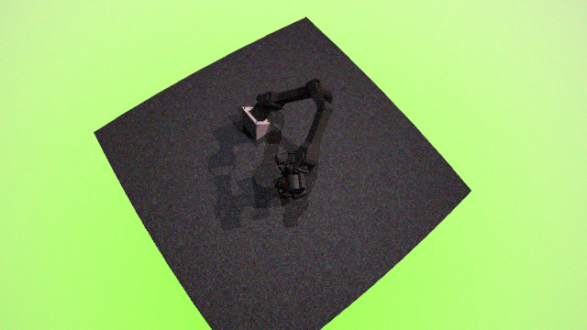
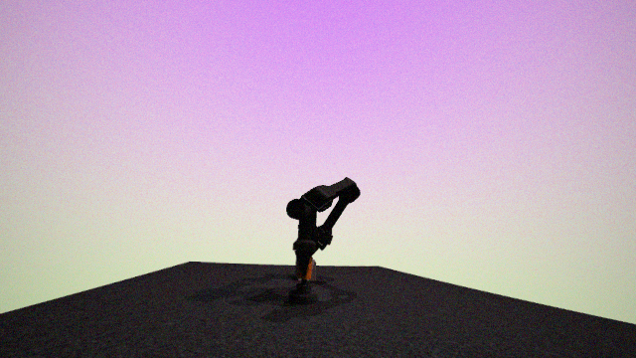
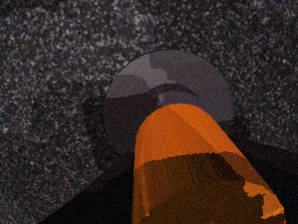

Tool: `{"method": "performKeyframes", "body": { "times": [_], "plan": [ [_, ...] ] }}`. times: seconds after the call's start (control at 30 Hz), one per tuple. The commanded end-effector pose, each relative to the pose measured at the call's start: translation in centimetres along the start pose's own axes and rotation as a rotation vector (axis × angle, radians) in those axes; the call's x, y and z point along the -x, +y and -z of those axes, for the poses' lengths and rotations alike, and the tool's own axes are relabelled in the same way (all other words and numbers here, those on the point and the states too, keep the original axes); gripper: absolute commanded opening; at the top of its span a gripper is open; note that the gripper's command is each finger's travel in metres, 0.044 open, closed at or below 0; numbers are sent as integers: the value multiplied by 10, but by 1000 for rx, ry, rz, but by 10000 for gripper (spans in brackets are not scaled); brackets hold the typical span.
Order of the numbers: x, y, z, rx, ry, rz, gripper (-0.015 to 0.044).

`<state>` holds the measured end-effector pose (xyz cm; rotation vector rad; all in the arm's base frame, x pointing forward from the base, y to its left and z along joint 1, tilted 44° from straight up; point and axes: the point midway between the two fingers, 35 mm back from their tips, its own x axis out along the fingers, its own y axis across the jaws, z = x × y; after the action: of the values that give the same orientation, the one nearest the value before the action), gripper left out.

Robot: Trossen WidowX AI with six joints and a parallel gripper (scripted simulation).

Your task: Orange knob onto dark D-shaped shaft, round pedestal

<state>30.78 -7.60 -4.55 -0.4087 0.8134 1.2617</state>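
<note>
Wrist view: orange knob (image 2: 310, 268) (image 3: 182, 137) runs from lower centre and lower right of the frame to its middle, its far end in front of the round pedestal (image 2: 302, 298) (image 3: 217, 97). Exterior view: knob appears as an orange strip just above the pedestal, low centre of the frame. Placement reads as deliberate: knob carried roughly upright above the pedestal, presumably so the hole meets the shaft from above; any sideways lean would likely bind it. Shaft not clearly distinguished; hole and both flats not visible, so angular match cannot be told, nor whether engagement has begun. Seating looks incomplete, in my judgement; likely need is light downward pressure with small turns until the flats agree. Claw (image 1: 292, 180) (image 2: 305, 273) (image 3: 181, 155): part open, fingers clamped on the knob's sides, width set by the knob. Firm hold should carry a twist; slip is the risk. Release belongs after full seating.
</note>
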Motion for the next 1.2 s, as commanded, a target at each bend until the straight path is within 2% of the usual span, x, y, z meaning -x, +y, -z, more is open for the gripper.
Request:
{"method": "performKeyframes", "body": {
  "times": [0.0,0.4,0.63,1.17],
  "plan": [
    [0,0,0,0,0,1,0],
    [5,0,-1,9,0,1,0],
    [4,-3,-1,209,0,1,0],
    [3,0,0,209,0,1,0]
  ]
}}
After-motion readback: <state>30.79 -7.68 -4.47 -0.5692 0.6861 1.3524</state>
